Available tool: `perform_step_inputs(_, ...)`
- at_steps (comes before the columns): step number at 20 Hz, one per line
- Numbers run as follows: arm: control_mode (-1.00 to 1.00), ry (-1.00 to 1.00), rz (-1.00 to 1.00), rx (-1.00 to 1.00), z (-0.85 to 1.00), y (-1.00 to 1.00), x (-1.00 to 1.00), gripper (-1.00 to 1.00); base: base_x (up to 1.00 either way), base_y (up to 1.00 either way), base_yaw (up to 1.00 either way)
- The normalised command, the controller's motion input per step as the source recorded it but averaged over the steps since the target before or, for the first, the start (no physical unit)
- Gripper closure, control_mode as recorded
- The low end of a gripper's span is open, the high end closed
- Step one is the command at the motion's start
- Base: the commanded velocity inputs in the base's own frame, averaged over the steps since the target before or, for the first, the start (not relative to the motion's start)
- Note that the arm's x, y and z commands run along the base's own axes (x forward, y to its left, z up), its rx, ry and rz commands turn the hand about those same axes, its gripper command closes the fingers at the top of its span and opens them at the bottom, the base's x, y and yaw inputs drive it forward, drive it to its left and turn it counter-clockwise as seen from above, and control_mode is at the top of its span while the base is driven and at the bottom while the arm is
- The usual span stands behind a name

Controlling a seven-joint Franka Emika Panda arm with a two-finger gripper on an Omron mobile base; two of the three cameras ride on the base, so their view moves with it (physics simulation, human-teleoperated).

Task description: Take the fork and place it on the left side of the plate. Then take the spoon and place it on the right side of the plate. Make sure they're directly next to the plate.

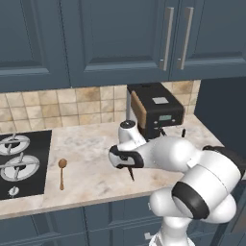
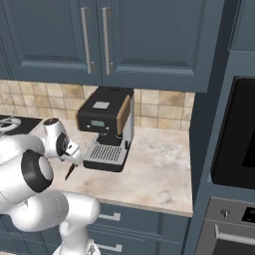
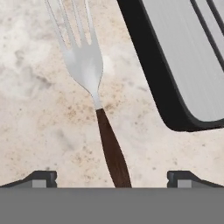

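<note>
Fork (image 3: 94,83): pale silver tines, slim dark reddish-brown handle; flat on table, handle end between fingers.
Fingers (image 3: 37,178): two dark tips, spread wide either side of handle, grasping nothing.
Spoon (image 1: 62,172): all wood, orange-brown, round bowl, thin straight handle; on table near hob (image 1: 19,163).
Table (image 1: 91,158): speckled beige stone.
Room: dark blue cabinets (image 1: 96,43), tan tiles.
Coffee machine (image 2: 107,127): black box with ribbed grey tray, just beside fork.
</note>
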Motion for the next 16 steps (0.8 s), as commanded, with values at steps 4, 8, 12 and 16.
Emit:
perform_step_inputs(4,-1.0,-0.08,0.0,0.0,-0.17,0.0,0.13,-1.0,0.0,0.0,0.0)
perform_step_inputs(8,-1.0,-0.06,0.0,0.0,-0.2,-0.03,0.12,-1.0,0.0,0.0,0.0)
perform_step_inputs(12,-1.0,-0.06,0.0,0.0,-0.24,-0.02,0.16,-1.0,0.0,0.0,0.0)
perform_step_inputs(16,-1.0,-0.05,0.0,0.0,-0.25,-0.04,0.19,-1.0,0.0,0.0,0.0)
